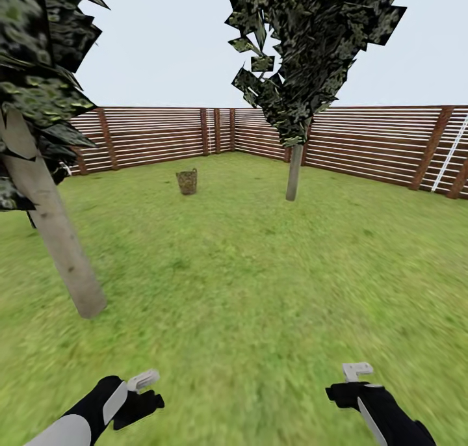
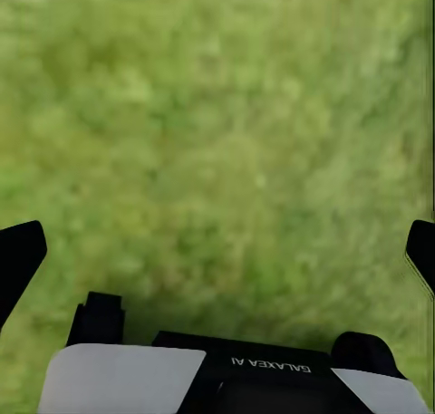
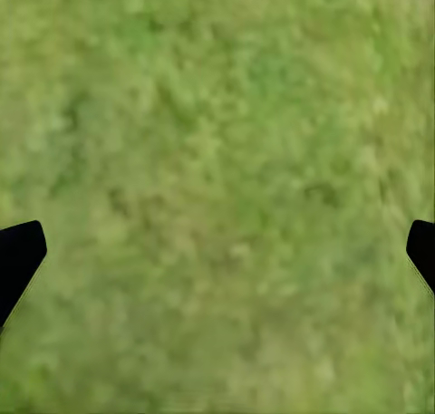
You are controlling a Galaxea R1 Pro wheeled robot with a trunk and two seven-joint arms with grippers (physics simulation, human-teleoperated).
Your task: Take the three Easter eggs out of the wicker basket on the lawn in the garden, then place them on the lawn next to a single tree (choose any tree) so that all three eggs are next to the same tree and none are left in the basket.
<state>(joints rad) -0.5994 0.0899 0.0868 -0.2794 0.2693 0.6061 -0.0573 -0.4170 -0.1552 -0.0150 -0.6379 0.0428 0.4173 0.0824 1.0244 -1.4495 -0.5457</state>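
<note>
Far across the lawn (image 1: 247,283), near the slatted wooden fence (image 1: 364,144), you have the wicker basket (image 1: 187,181) standing upright on the grass, well apart from both of your arms. It is too small and distant in the head view for you to tell whether any eggs lie in it. To its right stands a tree (image 1: 294,171) with a pale trunk and a dark blocky crown, set apart from the basket with open grass between them. A second tree (image 1: 55,238) rises much nearer to you at the left, its trunk leaning and its leaves reaching over the top corner of the head view. Your left gripper (image 1: 144,387) hangs low over the grass at the left, and in its wrist view the two dark fingertips (image 2: 20,255) sit wide apart with nothing between them but turf. Your right gripper (image 1: 356,376) hangs likewise at the right; its fingertips (image 3: 20,251) are also spread wide over bare grass, holding nothing.
</note>
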